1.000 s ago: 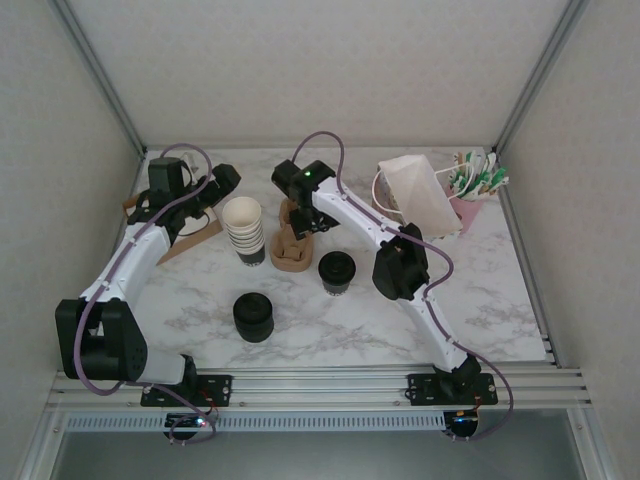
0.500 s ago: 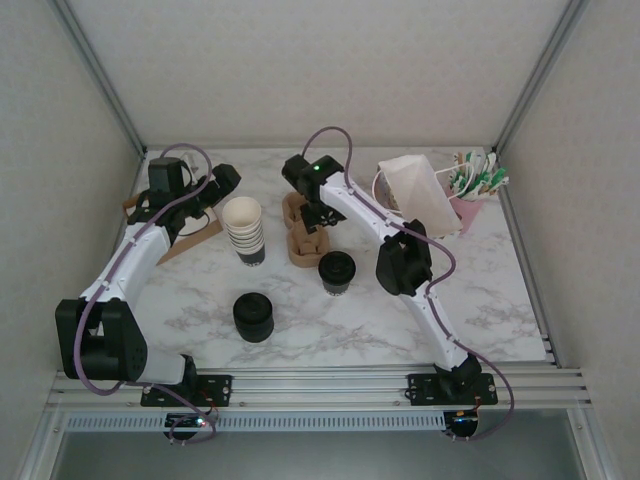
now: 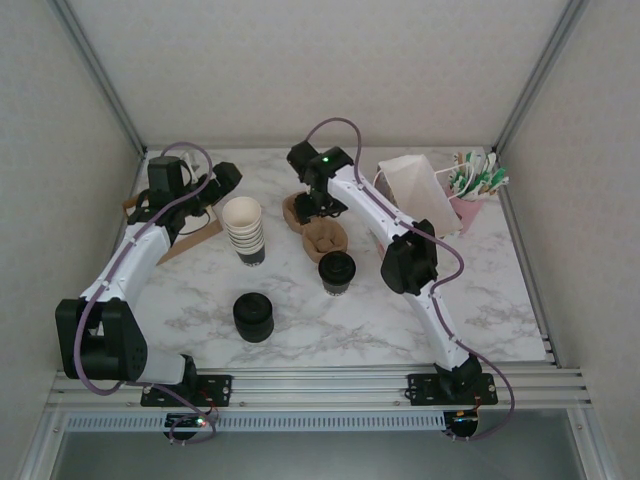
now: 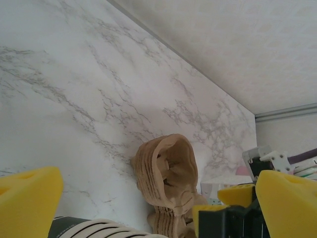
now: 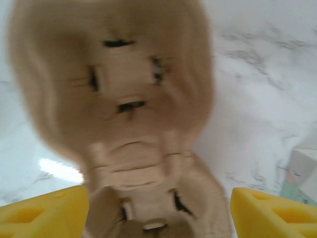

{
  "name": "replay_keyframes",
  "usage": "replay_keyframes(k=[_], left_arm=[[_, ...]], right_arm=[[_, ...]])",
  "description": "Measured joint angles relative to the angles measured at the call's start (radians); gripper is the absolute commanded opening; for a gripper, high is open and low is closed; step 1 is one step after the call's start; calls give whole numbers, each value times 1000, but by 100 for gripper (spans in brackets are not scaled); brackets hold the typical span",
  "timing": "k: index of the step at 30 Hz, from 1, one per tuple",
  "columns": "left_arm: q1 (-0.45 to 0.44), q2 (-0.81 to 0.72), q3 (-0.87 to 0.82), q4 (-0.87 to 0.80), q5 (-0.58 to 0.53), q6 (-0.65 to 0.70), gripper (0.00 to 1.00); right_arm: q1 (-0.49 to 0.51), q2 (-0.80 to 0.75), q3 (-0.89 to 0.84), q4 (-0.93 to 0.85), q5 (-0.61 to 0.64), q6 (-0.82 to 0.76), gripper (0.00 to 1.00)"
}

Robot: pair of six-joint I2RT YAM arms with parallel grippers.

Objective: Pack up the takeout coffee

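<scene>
Right gripper (image 5: 158,212): fingers (image 5: 44,213) stand apart, one on either side of the pulp cup carrier (image 3: 318,228). I see it clamped on nothing. My wrist view is blurred, so I cannot tell whether the pads brush the carrier's edges.

Takeout coffee (image 3: 337,271): dark paper cup with its black lid on, upright on the marble table (image 3: 480,300), about mid-table. It stands outside the carrier's pockets, just on the near side of the carrier. I cannot tell whether the two touch.

Cup carrier: brown, lying flat with pockets up. It runs from the coffee toward the back wall, with the right gripper over its far end.

Stack of cream-rimmed cups (image 3: 244,230): upright, left of the carrier, near it but apart.

Stack of black lids (image 3: 254,317): squat, nearer to me and left of the coffee, well apart from it.

Left gripper (image 4: 157,196): fingers wide apart with nothing between them. It hangs at the far left of the table, beyond the cup stack, facing the carrier.

Brown paper piece (image 3: 188,243): flat under the left arm.

White paper bag (image 3: 412,190): far right, tilted.

Pink holder (image 3: 468,208): holds green-and-white sticks, just beside the bag in the corner.
</scene>
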Motion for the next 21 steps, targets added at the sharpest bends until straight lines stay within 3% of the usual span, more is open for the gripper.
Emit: replay_keyframes(k=[9, 21], left_arm=[[0, 78, 14, 17, 66, -8, 97], [-12, 226, 80, 71, 156, -34, 74]], right_arm=[[16, 13, 65, -19, -39, -94, 65], [-26, 84, 101, -58, -73, -138, 61]])
